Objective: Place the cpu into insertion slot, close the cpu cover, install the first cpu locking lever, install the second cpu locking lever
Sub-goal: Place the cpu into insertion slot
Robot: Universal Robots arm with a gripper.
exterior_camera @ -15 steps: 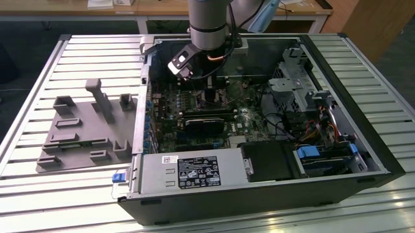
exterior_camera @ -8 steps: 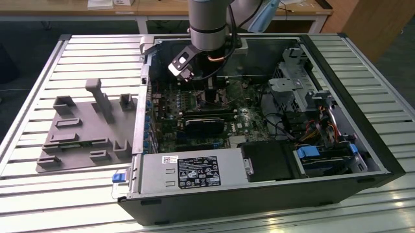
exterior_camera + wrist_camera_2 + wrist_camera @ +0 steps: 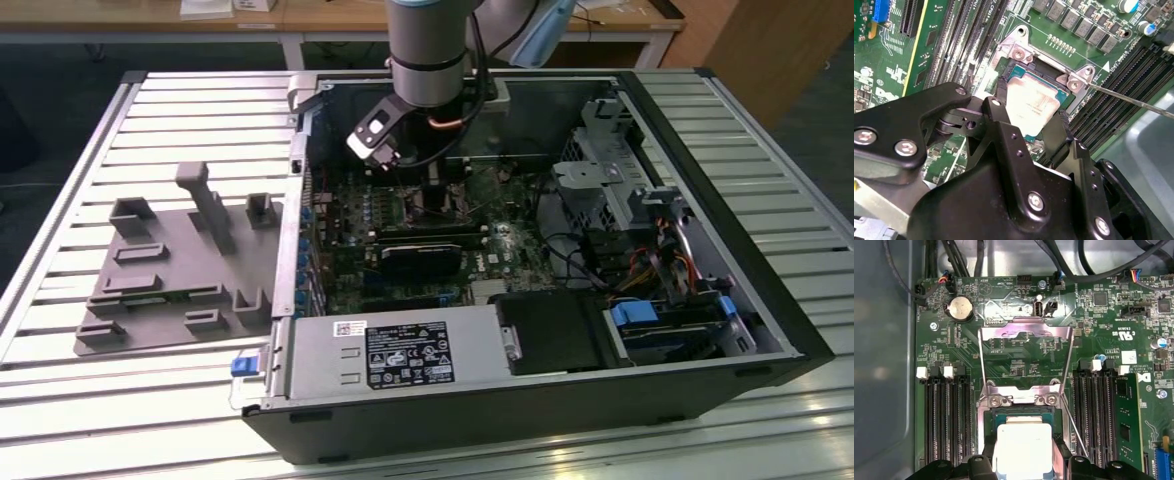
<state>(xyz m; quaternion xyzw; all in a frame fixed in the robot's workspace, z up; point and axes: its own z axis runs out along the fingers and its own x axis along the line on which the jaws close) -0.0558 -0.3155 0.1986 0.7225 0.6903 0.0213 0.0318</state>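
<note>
Exterior view: arm (image 3: 427,55) reaches straight down into an open computer case (image 3: 534,410) lying on its side on the slatted metal surface (image 3: 134,420). End effector (image 3: 430,192) sits low over the green motherboard (image 3: 354,215), in the half of the case far from the camera. Grey moulded fixture (image 3: 160,290) lies on the surface just beside the case, on the exterior view's left. Silver power supply (image 3: 387,355) sits at the case's near edge.

In both wrist views the end effector (image 3: 1029,117) (image 3: 1024,462) is closed on the cpu (image 3: 1031,102) (image 3: 1024,447), with black fingers (image 3: 997,110) pressed against two opposite edges. The cpu's silver-beige top faces up, level and square with the socket. The cpu is at the insertion slot (image 3: 1023,408), inside its dark frame; I can't tell if it is fully seated or just above.

The cpu cover (image 3: 1026,332) is open, flipped back flat over the board on the side away from the fingers, hinged at the slot's metal rim. Its window shows the board underneath.

A thin wire locking lever (image 3: 1134,101) (image 3: 1074,427) is unlatched and angles away from the slot's corner. Black memory slots (image 3: 946,425) run along both sides of the slot. A coin battery (image 3: 960,308) lies past the open cover, near the board edge.
</note>
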